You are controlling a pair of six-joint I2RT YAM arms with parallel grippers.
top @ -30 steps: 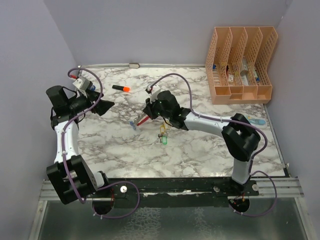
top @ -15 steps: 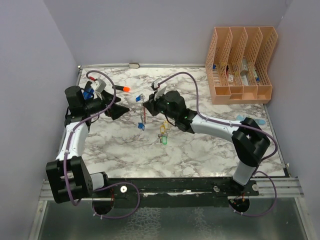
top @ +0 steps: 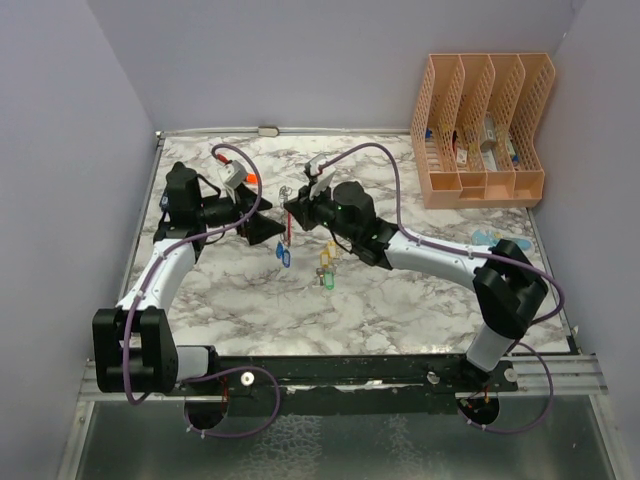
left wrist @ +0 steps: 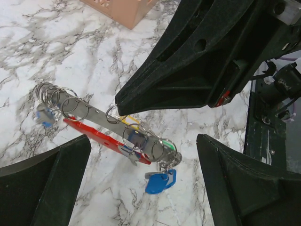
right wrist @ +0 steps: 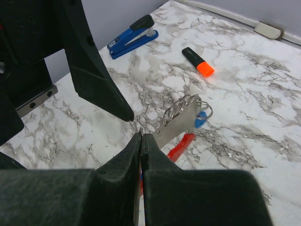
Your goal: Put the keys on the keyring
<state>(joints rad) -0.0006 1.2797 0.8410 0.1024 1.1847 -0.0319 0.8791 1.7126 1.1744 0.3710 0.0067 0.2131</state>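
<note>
My right gripper (top: 293, 210) (right wrist: 141, 137) is shut on the keyring (left wrist: 101, 120), held above the table. Its silver-grey bar (right wrist: 182, 121) carries several wire rings, and its red side (left wrist: 91, 135) runs beneath. One blue key (left wrist: 160, 181) (top: 283, 256) dangles from the end near my right fingers. Another blue key (right wrist: 201, 120) hangs blurred at the far end. A yellow key (top: 325, 267) and a green key (top: 328, 284) lie on the marble. My left gripper (top: 264, 229) (left wrist: 143, 146) stands open just left of the keyring, with its fingers (left wrist: 42, 186) either side of the hanging blue key and not touching it.
An orange marker (top: 246, 177) (right wrist: 198, 61) lies behind the grippers, and a blue stapler (right wrist: 132, 36) further left. A peach desk organiser (top: 480, 130) stands at the back right. Grey walls close off three sides.
My left arm has swung right and forward, its open gripper now beside the keyring. My right gripper has lifted the keyring higher above the table, and a blue key now hangs from it.
</note>
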